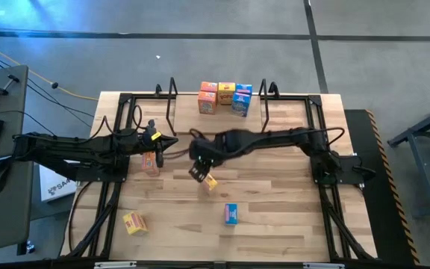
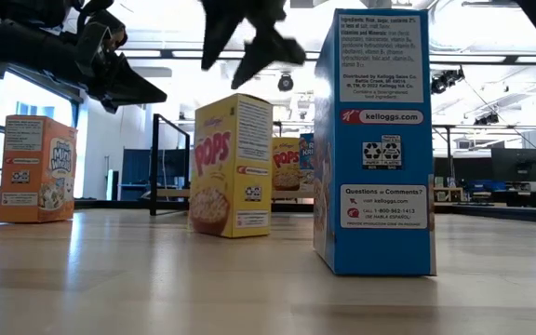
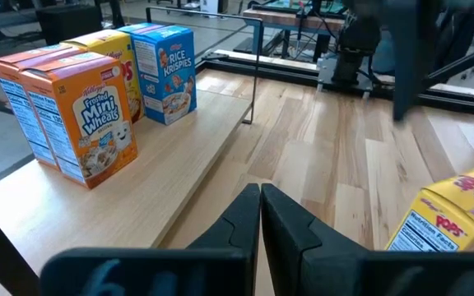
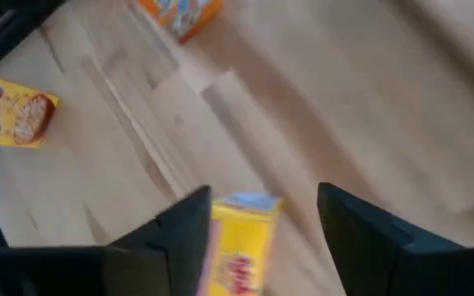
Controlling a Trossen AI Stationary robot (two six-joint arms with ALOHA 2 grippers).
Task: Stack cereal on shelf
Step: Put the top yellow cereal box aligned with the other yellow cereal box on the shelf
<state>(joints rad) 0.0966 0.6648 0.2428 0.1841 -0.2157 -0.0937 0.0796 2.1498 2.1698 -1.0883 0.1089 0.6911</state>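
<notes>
The right claw [image 1: 200, 171] hangs over the middle of the worktop [image 1: 275, 217], fingers half open, with an upright yellow Pops box [image 1: 210, 181] just below and between them, apparently not yet gripped. From that box, the shelf [image 1: 172, 85] lies toward the far edge, already carrying a row of boxes [image 1: 225, 98]. The left claw [image 3: 260, 215], fingers pressed together and empty, waits nearby beside an orange box [image 1: 150, 162]. The right arm looks nearer; lifting the box toward the shelf should follow.
</notes>
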